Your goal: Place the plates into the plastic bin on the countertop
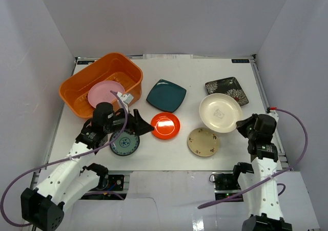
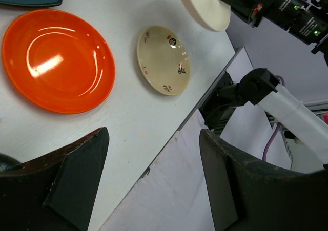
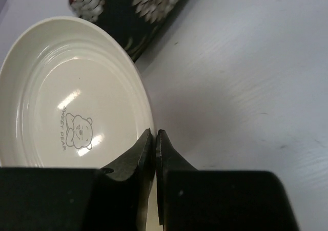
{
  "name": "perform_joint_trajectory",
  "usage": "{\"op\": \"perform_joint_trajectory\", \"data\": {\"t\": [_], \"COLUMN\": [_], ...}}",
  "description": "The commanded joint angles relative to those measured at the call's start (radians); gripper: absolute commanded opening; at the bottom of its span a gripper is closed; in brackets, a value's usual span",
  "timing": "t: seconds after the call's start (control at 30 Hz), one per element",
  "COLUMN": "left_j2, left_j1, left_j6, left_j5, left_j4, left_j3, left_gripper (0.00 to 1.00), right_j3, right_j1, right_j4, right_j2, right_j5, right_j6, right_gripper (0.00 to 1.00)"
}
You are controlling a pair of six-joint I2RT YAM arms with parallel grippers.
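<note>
The orange plastic bin stands at the back left with the pink plate inside. My right gripper is shut on the rim of the cream-white plate, holding it tilted above the table; it also shows in the right wrist view. My left gripper is open and empty, beside the red plate and over the green-blue patterned plate. The teal square plate, black floral square plate and beige-gold plate lie on the countertop.
White walls enclose the countertop on three sides. The table's near edge runs just beyond the beige-gold plate and the red plate in the left wrist view. The right arm shows there too.
</note>
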Motion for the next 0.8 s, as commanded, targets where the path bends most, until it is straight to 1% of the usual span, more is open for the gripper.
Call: {"op": "perform_joint_trajectory", "data": {"t": [0.0,0.03,0.07,0.1,0.13,0.17,0.2,0.23,0.3,0.33,0.4,0.43,0.5,0.6,0.63,0.67,0.7,0.73,0.77], "left_j2": [0.070,0.099,0.160,0.192,0.226,0.260,0.315,0.338,0.398,0.415,0.461,0.473,0.512,0.544,0.565,0.573,0.579,0.576,0.572], "left_j1": [-0.063,-0.115,-0.143,-0.168,-0.206,-0.220,-0.229,-0.247,-0.263,-0.273,-0.281,-0.283,-0.292,-0.303,-0.306,-0.307,-0.310,-0.310,-0.310], "left_j6": [-0.058,-0.063,-0.063,-0.063,-0.063,-0.066,-0.079,-0.087,-0.101,-0.100,-0.101,-0.101,-0.095,-0.097,-0.095,-0.095,-0.095,-0.090,-0.087], "left_j5": [-0.021,-0.064,-0.092,-0.121,-0.151,-0.184,-0.187,-0.195,-0.227,-0.241,-0.268,-0.274,-0.290,-0.322,-0.331,-0.342,-0.366,-0.382,-0.402], "left_j4": [0.085,0.104,0.113,0.116,0.122,0.128,0.141,0.176,0.196,0.200,0.207,0.207,0.205,0.202,0.199,0.193,0.176,0.165,0.155], "left_j3": [0.089,0.105,0.130,0.143,0.155,0.175,0.180,0.184,0.200,0.209,0.227,0.235,0.250,0.264,0.270,0.275,0.289,0.296,0.304], "left_gripper": [0.81,0.81,0.81,0.81,0.81,0.80,0.79,0.77,0.71,0.65,0.55,0.45,0.41,0.30,0.26,0.09,0.01,0.00,0.00], "right_j3": [0.025,0.024,0.024,0.016,0.014,0.014,0.014,0.016,0.014,0.005,-0.008,-0.021,-0.032,-0.044,-0.044,-0.044,-0.044,-0.044,-0.039], "right_j1": [0.158,0.198,0.288,0.322,0.345,0.388,0.407,0.422,0.457,0.471,0.482,0.491,0.496,0.508,0.517,0.520,0.523,0.523,0.523], "right_j4": [0.149,0.170,0.193,0.242,0.267,0.287,0.308,0.318,0.345,0.356,0.388,0.394,0.408,0.416,0.446,0.448,0.445,0.439,0.433], "right_j2": [0.043,0.064,0.074,0.081,0.100,0.110,0.118,0.138,0.155,0.156,0.156,0.156,0.163,0.176,0.176,0.173,0.163,0.157,0.147], "right_j5": [-0.184,-0.179,-0.178,-0.188,-0.196,-0.204,-0.205,-0.210,-0.231,-0.239,-0.256,-0.257,-0.259,-0.290,-0.294,-0.296,-0.294,-0.294,-0.294], "right_j6": [0.004,0.001,0.003,0.006,0.007,0.006,0.004,-0.003,-0.019,-0.020,-0.026,-0.028,-0.042,-0.060,-0.068,-0.075,-0.086,-0.089,-0.095], "right_gripper": [0.08,0.08,0.08,0.08,0.08,0.08,0.08,0.08,0.08,0.08,0.08,0.08,0.08,0.08,0.08,0.08,0.08,0.09,0.20]}}
